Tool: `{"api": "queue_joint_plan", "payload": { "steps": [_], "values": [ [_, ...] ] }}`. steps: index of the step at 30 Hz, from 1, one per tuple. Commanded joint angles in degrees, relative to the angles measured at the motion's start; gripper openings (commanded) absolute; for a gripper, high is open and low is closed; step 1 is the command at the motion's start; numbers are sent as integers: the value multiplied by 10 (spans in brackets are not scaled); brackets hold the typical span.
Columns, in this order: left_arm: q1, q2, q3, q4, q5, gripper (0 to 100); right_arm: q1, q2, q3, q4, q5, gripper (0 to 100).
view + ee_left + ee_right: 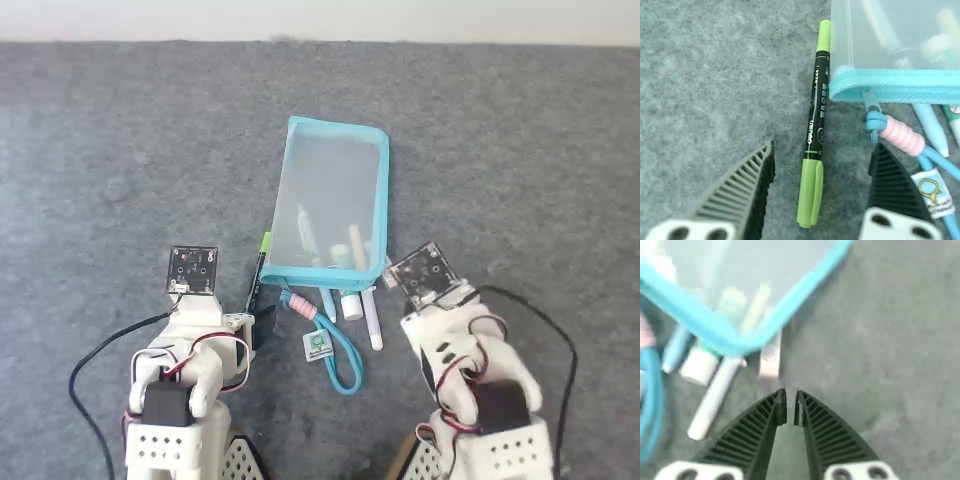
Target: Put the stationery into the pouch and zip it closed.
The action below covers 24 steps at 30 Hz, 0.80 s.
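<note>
Left wrist view: the left hand (825,145) is spread wide and holds nothing. Its fingers (742,192) stand either side of a green-capped pen (814,145) with a black barrel, apart from it. The pen lies flat on the grey felt worktop (705,90), just left of the near left corner of the pouch (890,40). The pouch is translucent with teal edging. A blue cord (935,165) with pink beads (902,136) and a small tag (930,192) hangs from its zip pull.

Right wrist view: the right hand (790,400) is narrowed to a slit with nothing in it, near the pouch's near right corner.

High view: the pouch lies beyond and between both arms. A white marker (372,322) and a pale-blue pen (328,300) project at its near edge; whether from inside or beneath cannot be told.
</note>
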<state>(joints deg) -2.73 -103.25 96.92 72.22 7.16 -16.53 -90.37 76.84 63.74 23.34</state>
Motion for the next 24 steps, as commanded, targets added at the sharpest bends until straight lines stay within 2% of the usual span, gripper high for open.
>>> {"api": "queue_joint_plan", "payload": {
  "steps": [1, 6, 11, 15, 24],
  "values": [
    [0, -15, -6, 5, 4, 288, -75, 158, -163, 18, -1, 52],
    [0, -15, -6, 5, 4, 288, -218, 417, -300, 15, -19, 52],
    [0, -15, -6, 5, 4, 288, -316, 550, -352, -25, -47, 53],
    [0, -15, -6, 5, 4, 288, -341, 596, -352, -60, -48, 53],
    [2, -15, -6, 4, 9, 282, -341, 616, -352, -74, -53, 53]
  ]
}}
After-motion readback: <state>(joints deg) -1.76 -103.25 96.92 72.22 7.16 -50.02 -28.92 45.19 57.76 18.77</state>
